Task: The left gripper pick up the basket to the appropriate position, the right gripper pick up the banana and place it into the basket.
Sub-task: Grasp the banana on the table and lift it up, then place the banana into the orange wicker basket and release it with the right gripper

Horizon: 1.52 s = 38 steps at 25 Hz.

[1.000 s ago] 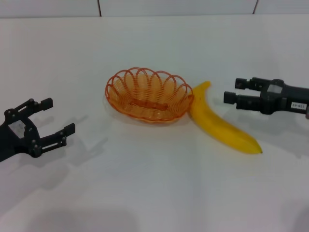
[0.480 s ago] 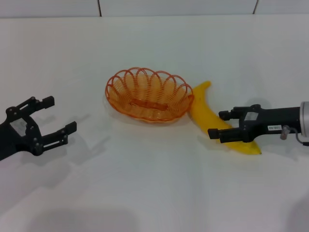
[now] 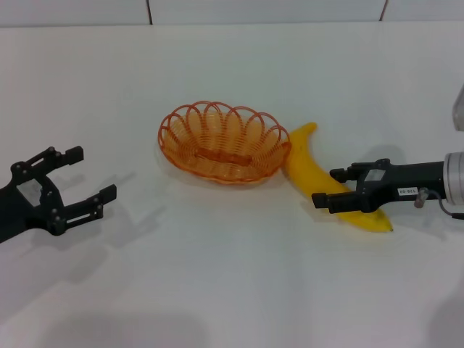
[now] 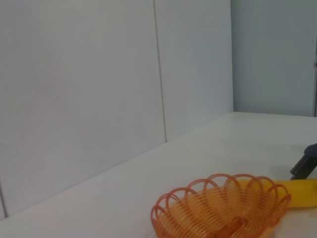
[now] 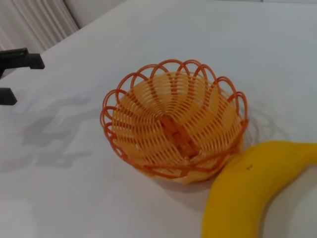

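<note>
The orange wire basket (image 3: 174, 148) stands empty on the white table, left of centre. The yellow banana (image 3: 308, 170) lies just right of it, its far end beside the basket's rim. My right gripper (image 3: 328, 188) is low at the banana's middle, open, with one finger on each side of it. My left gripper (image 3: 90, 174) is open and empty, hovering well to the left of the basket. The right wrist view shows the basket (image 5: 111, 134) and the banana (image 5: 247, 188) close up. The left wrist view shows the basket (image 4: 163, 210) and the banana (image 4: 303, 193) behind it.
The white table (image 3: 232, 283) runs back to a white panelled wall (image 3: 217, 11). A finger of the right gripper (image 4: 307, 163) shows in the left wrist view. The left gripper's fingers (image 5: 20, 59) show far off in the right wrist view.
My right gripper has come down and forward from behind the banana to straddle its middle, then nearly stopped. The left gripper, basket and banana have stayed put.
</note>
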Motion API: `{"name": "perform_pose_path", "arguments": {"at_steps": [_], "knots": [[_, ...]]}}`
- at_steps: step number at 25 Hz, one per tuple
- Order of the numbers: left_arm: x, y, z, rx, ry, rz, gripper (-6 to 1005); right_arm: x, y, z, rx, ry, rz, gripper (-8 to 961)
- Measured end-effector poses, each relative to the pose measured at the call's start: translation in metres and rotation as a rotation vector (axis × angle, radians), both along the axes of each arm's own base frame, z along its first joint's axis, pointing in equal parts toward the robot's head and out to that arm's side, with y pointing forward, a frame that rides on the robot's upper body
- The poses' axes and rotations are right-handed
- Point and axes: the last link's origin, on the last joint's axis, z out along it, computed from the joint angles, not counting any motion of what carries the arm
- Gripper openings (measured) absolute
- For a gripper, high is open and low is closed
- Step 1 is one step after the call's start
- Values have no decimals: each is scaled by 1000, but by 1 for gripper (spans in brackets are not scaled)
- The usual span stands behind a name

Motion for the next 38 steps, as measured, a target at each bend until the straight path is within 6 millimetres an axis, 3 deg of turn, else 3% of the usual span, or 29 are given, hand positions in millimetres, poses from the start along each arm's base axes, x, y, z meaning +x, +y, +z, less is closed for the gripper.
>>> {"name": "perform_pose_path", "arguments": {"at_steps": [5,18,21,26,32,38], "knots": [[0,0,0,-2,1,0,865,0,1,0,-3,7,-23,795],[0,-1,-1,-4,1,-1,865,0,5,3,24,10,-32,539],[0,-1,-1,-4,1,0,865,-2,9,7,57,24,-31,492],[-1,-2,-1,-4,1,1,865,-8,19,28,179,85,-27,491],[-1,-3,-2,-14,1,6,866,-36,37,43,286,129,163,490],[3,2,-11,-71,-45,48,866,-81,39,9,198,93,496,489]]}}
